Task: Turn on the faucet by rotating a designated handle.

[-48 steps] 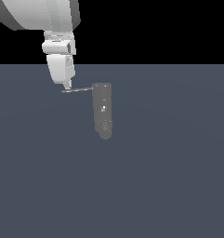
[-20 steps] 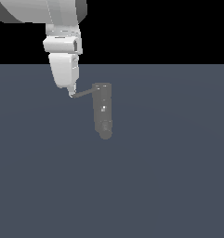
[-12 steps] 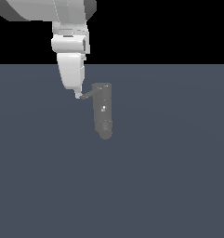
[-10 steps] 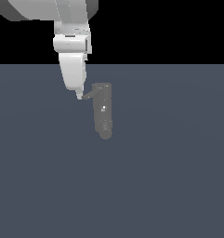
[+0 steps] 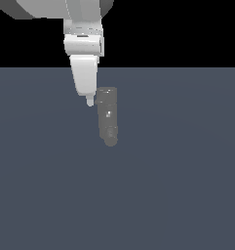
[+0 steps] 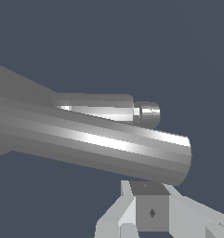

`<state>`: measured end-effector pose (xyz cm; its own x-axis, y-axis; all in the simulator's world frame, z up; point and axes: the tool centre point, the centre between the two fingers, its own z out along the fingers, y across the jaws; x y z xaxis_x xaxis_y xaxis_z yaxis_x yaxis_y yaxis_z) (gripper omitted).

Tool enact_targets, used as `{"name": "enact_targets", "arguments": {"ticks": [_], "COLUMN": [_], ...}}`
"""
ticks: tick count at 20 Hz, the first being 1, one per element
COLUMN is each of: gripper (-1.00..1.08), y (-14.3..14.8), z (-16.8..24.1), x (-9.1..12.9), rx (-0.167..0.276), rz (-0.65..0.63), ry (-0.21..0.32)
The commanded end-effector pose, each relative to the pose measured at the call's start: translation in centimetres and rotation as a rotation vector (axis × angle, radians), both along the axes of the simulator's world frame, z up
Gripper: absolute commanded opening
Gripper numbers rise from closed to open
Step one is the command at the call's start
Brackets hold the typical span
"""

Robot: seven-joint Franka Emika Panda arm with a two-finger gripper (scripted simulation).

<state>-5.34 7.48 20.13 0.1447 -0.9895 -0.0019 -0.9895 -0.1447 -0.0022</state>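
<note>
A: Exterior view first: where is the faucet point(image 5: 107, 119) placed?

B: It is seen as a dark grey column near the middle of the tabletop point(image 5: 177, 185), its rounded end pointing down the picture. The hand point(image 5: 90, 101) is set just beside its upper end, on the exterior view's left.

A: And the handle?

B: It cannot be made out in the exterior view; it is either foreshortened or hidden behind the hand. In the wrist view, a thick lit cylinder point(image 6: 92, 144) is shown crossing the picture, with a thinner stepped rod point(image 6: 108, 109) behind it. Which of the 2 is the handle cannot be told with certainty.

A: Why is the hand kept so close to the top?

B: That is judged to be where the handle joins, so a sideways push there would be turned into rotation.

A: How is the arm posed?

B: It is hung almost straight down from above, the wrist tapering to a narrow tip.

A: Is anything grasped?

B: Nothing is grasped; the fingers are seen empty at the bottom of the wrist view.
</note>
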Motion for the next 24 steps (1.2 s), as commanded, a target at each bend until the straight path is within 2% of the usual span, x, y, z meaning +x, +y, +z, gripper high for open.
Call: {"name": "enact_targets", "arguments": {"ticks": [1, 17, 18, 19, 24], "gripper": [-1.0, -1.0, -1.0, -1.0, -1.0], "y": [-1.2, -11.2, -11.2, -8.8, -10.2], "z": [0.0, 0.0, 0.0, 0.0, 0.0], "x": [0.2, 1.7, 1.7, 1.7, 3.2], "rx": [0.0, -0.002, -0.002, 0.001, 0.001], "rz": [-0.004, -0.01, -0.01, 0.022, 0.017], "ry": [0.0, 0.002, 0.002, 0.002, 0.002]}}
